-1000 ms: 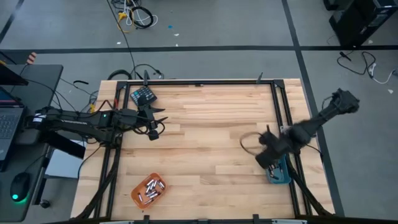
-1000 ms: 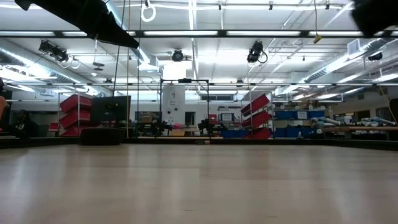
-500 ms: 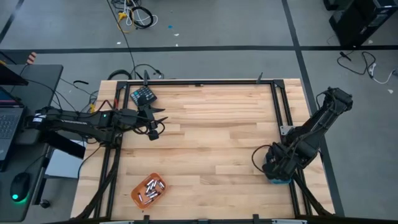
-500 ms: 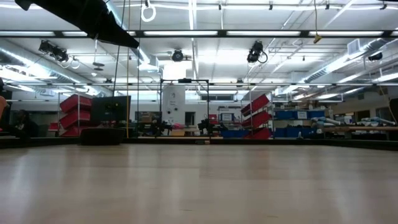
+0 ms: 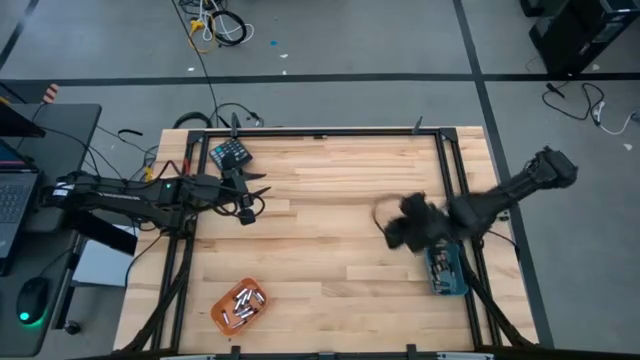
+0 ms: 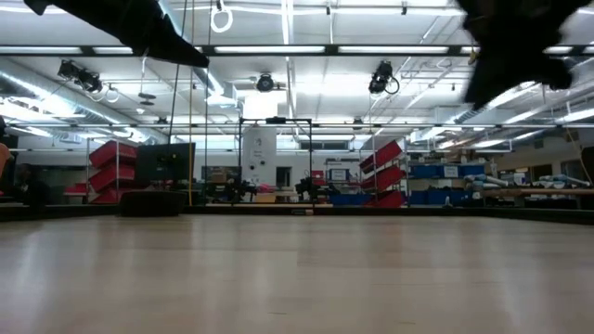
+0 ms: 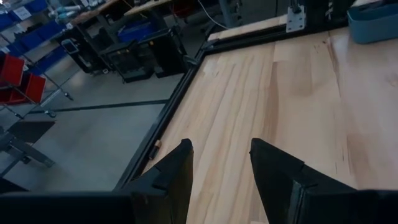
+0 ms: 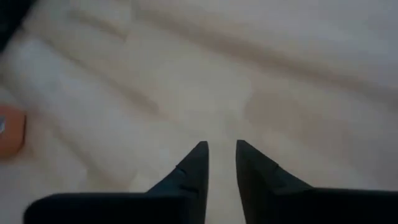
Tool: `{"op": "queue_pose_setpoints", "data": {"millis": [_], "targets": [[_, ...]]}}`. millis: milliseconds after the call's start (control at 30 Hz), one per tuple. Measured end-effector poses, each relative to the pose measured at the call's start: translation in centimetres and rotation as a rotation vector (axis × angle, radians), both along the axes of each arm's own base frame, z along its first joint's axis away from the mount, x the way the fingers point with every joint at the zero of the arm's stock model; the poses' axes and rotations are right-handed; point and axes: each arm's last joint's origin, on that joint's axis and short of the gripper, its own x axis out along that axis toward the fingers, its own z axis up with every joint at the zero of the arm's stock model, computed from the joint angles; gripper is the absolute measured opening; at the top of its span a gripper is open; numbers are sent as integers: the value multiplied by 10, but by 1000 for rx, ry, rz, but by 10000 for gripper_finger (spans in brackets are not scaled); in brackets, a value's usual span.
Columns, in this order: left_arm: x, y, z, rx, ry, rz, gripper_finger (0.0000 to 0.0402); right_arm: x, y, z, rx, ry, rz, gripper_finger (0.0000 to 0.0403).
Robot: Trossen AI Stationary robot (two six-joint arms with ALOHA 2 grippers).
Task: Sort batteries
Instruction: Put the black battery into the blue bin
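R gripper [image 8: 221,163]: jaws parted by a narrow gap, nothing between them, bare wood past the tips. L gripper [image 7: 221,163]: jaws spread wider, also empty, over bare planks.

Near edge of the table [image 5: 330,200] in the high view: orange tray [image 5: 240,305] at the near-L corner w/ a cluster of batteries [image 5: 241,302] lying loose inside, dark/silvery w/ pale ends. Near-R edge: blue tray [image 5: 447,271] against the frame rail, small cells in it too, exact count can't tell.

Mid-table: R gripper head hangs above the wood just beside the blue tray's inboard side, blurred; arm runs out to the R past the table edge. L gripper sits well apart from both trays, toward the far-L part of the table, arm coming in from the L side.

Far-L corner: dark teal keypad-like block [image 5: 229,154] just beyond the L gripper, near it, touching or not can't tell.

Low view: only dark arm shapes at top, bare tabletop, room w/ red and blue bins behind.
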Motion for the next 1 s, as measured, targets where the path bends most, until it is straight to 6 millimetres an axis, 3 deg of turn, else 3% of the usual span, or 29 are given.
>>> {"op": "queue_pose_setpoints", "data": {"millis": [267, 400, 667, 800, 1000], "targets": [[0, 0, 0, -6, -5, 2, 158, 69, -90, 21, -305, -258, 54, 6], [0, 0, 0, -13, -1, 4, 158, 96, -140, 28, -376, -369, 69, 5], [0, 2, 3, 30, -29, 71, 158, 155, -241, 15, -276, -146, 9, 2], [-1, 3, 3, 38, -30, 96, 158, 190, -270, 13, -270, -193, 5, 1], [-1, 3, 3, 40, -29, 101, 158, 228, -288, -6, -186, -214, 18, 7]]}}
